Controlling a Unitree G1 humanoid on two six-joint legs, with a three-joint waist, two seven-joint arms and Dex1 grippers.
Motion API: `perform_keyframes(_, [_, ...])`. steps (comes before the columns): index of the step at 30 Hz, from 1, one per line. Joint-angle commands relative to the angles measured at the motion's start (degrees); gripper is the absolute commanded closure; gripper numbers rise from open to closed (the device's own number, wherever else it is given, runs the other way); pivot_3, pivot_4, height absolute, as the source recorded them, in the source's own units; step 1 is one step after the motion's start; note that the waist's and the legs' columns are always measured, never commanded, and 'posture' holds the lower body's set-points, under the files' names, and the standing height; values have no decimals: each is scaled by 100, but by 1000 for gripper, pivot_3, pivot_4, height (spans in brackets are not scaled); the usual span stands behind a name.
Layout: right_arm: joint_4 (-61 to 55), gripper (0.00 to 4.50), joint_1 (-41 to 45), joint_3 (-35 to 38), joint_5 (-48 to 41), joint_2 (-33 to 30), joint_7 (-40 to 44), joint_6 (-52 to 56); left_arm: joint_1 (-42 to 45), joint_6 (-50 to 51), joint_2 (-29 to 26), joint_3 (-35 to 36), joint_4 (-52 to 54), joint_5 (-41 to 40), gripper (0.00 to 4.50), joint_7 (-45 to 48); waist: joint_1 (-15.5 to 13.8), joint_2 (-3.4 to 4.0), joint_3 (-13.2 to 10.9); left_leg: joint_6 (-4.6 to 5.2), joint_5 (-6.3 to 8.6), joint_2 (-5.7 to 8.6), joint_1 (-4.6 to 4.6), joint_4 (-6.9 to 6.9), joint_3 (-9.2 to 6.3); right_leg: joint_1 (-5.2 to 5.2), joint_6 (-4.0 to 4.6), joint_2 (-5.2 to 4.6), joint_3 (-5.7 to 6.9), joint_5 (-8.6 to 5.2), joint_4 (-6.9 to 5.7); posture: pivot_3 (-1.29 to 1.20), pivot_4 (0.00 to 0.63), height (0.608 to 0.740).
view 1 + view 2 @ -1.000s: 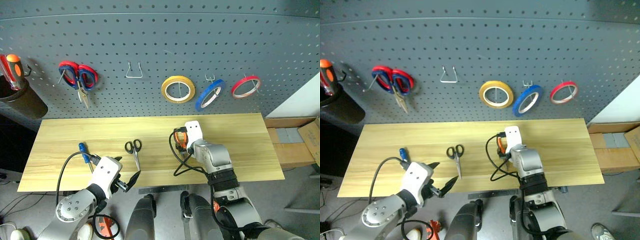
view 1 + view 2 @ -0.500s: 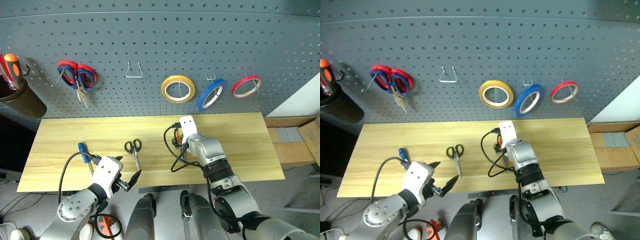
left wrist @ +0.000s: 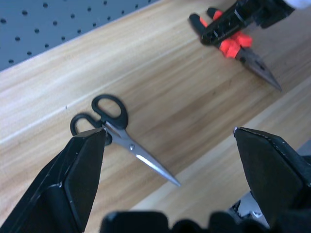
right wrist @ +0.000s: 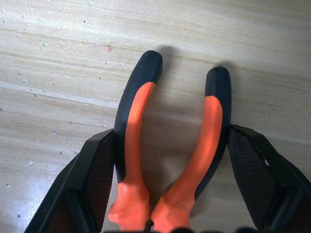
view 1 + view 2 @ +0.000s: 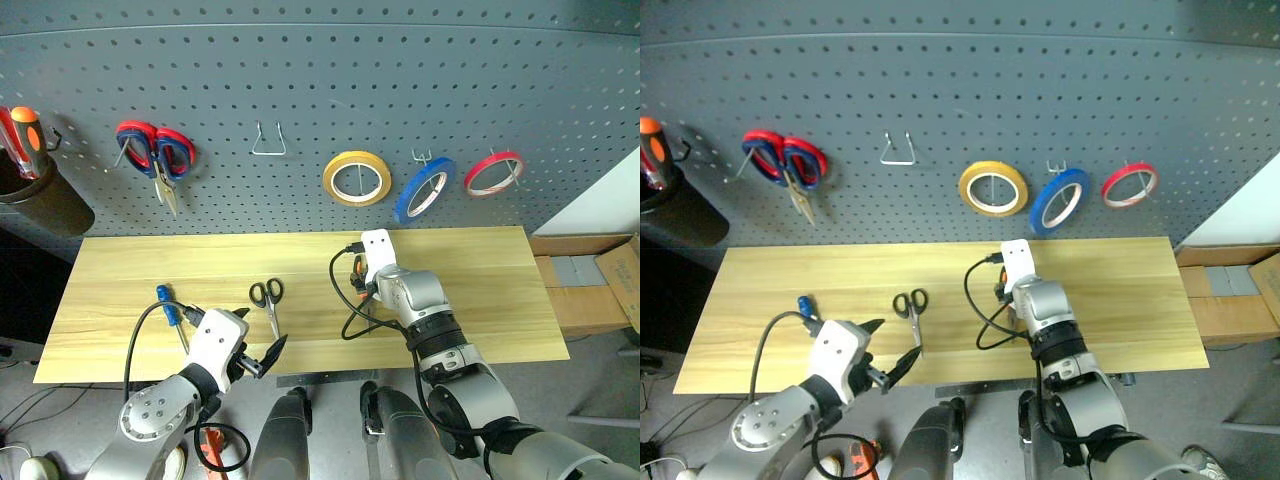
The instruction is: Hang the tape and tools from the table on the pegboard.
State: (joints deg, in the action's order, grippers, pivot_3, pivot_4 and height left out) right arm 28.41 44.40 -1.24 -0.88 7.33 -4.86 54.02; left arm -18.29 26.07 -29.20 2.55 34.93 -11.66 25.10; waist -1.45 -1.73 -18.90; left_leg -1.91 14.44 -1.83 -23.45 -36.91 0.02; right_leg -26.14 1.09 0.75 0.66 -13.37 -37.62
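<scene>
The pliers [image 4: 136, 145] with orange-and-black handles lie on the light-wood table [image 5: 480, 280], just right of its middle. My right gripper [image 4: 170, 141] straddles them, one finger against the outer side of each handle; the handles are still spread. Left of centre lie the small black-handled scissors [image 5: 268, 298], points toward the front edge. The blue-handled screwdriver [image 5: 165, 303] rests further left. My left gripper [image 3: 169, 131] hovers open at the front edge, just short of the scissors [image 3: 109, 121]. The blue tape [image 5: 400, 208] hangs on a hook of the pegboard [image 5: 300, 80].
Also on the pegboard are red-and-blue scissors [image 5: 155, 150], a bare wire hook [image 5: 267, 142], a yellow tape roll [image 5: 330, 180] and a red tape roll [image 5: 470, 180]. A dark cup [image 5: 40, 200] with screwdrivers hangs far left. Cardboard boxes [image 5: 590, 280] sit past the table's right end.
My right gripper's fingers have drawn in against the pliers' handles. The left gripper has stayed open in place.
</scene>
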Motion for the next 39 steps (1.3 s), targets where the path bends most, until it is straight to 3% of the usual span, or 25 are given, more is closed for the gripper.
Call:
perform_keyframes(1, [226,1475,27,90,-111,314,-69,124,4,-98,56,-38,77,-7,0,32,0,0,0,0,0,0,0,0,0,0,0,0,0,0,0,208,348,740])
perform_keyframes(4, [24,1475,19,26,-204,277,62,245,103,-98,98,-84,41,22,0,33,-1,-2,1,0,0,0,0,0,-1,0,0,0,0,0,0,208,337,740])
perform_keyframes(6, [-750,1475,-209,-172,-445,107,585,468,241,-51,142,-150,98,8,0,21,-1,-1,1,0,0,0,-1,0,-1,0,0,0,1,0,0,209,334,740])
perform_keyframes(11, [-3822,1475,-1396,-1193,-918,-1396,2067,953,789,463,398,-126,575,-453,0,-67,-66,8,-5,0,0,6,-57,-2,-20,-35,-2,-2,17,1,15,210,329,740])
perform_keyframes(15, [-5320,1475,-2042,-970,-1339,-1980,2333,1454,1231,873,429,-51,918,-756,0,-132,-139,3,-2,4,3,12,-66,-6,-29,-21,-15,-7,24,7,49,221,322,740])
perform_keyframes(17, [-5713,1475,-2118,-761,-1461,-1984,2329,1516,1387,1102,398,22,1120,-913,0,-164,-113,2,-2,3,4,6,-64,-4,-24,-22,-15,-4,20,7,49,225,321,740])
perform_keyframes(20, [-6142,1475,-1945,-154,-1828,-1495,2198,1844,1638,1526,417,295,1489,-1154,0,-397,-109,2,-2,-1,2,-5,-58,-4,-26,-24,-15,9,21,7,42,236,314,740])
perform_keyframes(28, [-6135,1475,-507,560,-2064,-594,1736,1798,2539,3014,688,1241,2497,-2945,0,-1582,-199,-4,1,-9,-3,7,-47,-15,-52,-2,-20,6,38,10,32,283,300,740])
perform_keyframes(31, [-5906,1475,-157,490,-2085,-565,1778,1365,2550,2936,143,1684,2507,-4109,0,-2289,-275,-5,2,-28,-15,11,-52,-16,-61,-1,-17,-2,46,12,32,317,295,740])
perform_keyframes(39, [-4999,1475,351,53,-1823,-642,2021,-320,1572,1793,-2048,2936,2507,-7079,0,-4224,-438,-7,3,-35,-17,10,-47,-12,-72,-2,5,-6,55,23,20,403,282,740])
